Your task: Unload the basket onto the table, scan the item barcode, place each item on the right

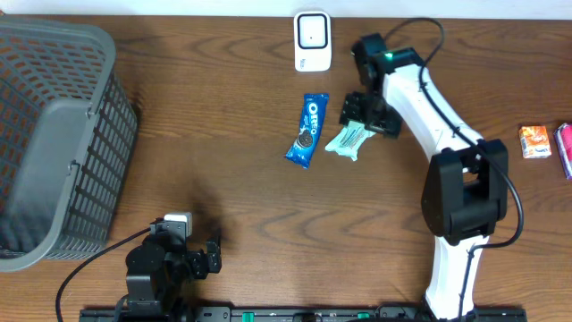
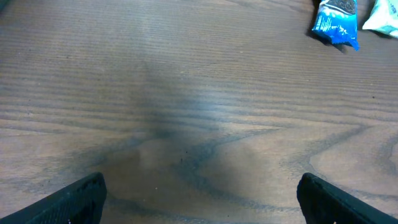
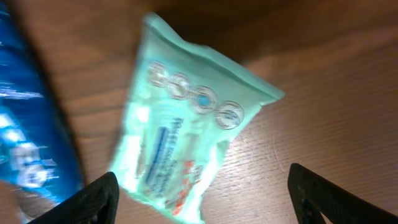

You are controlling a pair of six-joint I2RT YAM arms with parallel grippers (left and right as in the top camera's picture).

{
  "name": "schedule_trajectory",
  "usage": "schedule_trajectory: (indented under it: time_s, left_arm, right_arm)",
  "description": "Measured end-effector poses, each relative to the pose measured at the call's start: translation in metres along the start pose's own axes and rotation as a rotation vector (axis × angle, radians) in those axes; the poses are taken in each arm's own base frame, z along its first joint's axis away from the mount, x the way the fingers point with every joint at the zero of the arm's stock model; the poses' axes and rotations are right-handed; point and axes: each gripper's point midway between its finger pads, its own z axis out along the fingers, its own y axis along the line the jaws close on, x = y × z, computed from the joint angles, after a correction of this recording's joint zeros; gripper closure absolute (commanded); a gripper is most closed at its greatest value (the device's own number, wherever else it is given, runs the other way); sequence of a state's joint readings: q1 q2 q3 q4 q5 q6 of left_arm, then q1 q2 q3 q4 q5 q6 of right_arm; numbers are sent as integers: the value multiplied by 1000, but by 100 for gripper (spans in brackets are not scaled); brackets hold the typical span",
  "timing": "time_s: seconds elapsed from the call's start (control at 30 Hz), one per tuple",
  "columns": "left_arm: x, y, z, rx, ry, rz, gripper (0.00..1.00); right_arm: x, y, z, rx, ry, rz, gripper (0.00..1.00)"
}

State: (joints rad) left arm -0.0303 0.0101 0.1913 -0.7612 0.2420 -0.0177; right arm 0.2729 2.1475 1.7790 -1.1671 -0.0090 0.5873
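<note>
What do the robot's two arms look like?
The right arm has white links, black joints, a green light, a looping black cable and a black right end effector. The left arm and left end effector are black, with a whitish block and a trailing cable.

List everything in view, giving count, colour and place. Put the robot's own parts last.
table: one, brown wood, under everything
basket: one, grey, left end of the table
scanner: one, white, far edge, centre
Oreo packet: one, blue, centre, lying flat
mint packet: one, pale green, just right of the Oreo packet
orange packet: one, orange, right end
pink item: one, pink, right edge, cut off by the frame
left gripper: one, black, near edge at left, open, empty
right gripper: one, black, over the mint packet, open
</note>
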Motion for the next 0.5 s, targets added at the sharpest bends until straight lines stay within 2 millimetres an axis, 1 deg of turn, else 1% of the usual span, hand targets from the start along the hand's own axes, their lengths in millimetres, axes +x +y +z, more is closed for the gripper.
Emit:
schedule_trajectory:
  time_s: [0.03,0.1,0.13,0.2,0.23,0.3,0.33,0.37,0.4,0.43,0.47,0.5]
  left_arm:
    - [0,0,0,0,0,0,2]
    - [0,0,0,0,0,0,2]
    - [0,0,0,0,0,0,2]
    - [0,0,0,0,0,0,2]
    - [0,0,0,0,0,0,2]
    - [0,0,0,0,0,0,2]
    - [0,0,0,0,0,0,2]
    - [0,0,0,0,0,0,2]
    - [0,0,0,0,0,0,2]
    - [0,0,0,0,0,0,2]
    - [0,0,0,0,0,0,2]
    - [0,0,0,0,0,0,2]
  right_arm:
    - [2,0,11,-35,22,9,25]
    - [9,3,28,-113,65,23,25]
    - [13,8,38,-165,85,25,31]
    - [21,16,48,-235,120,32,44]
    - [26,19,49,-260,143,43,53]
    - [35,28,47,-324,198,86,65]
    - [45,36,44,-378,260,130,73]
    - [51,48,37,-451,316,157,82]
    - [53,55,33,-496,346,173,94]
    - [56,67,23,-580,392,187,99]
    - [57,77,13,-653,435,208,99]
    - [59,89,-5,-760,519,249,99]
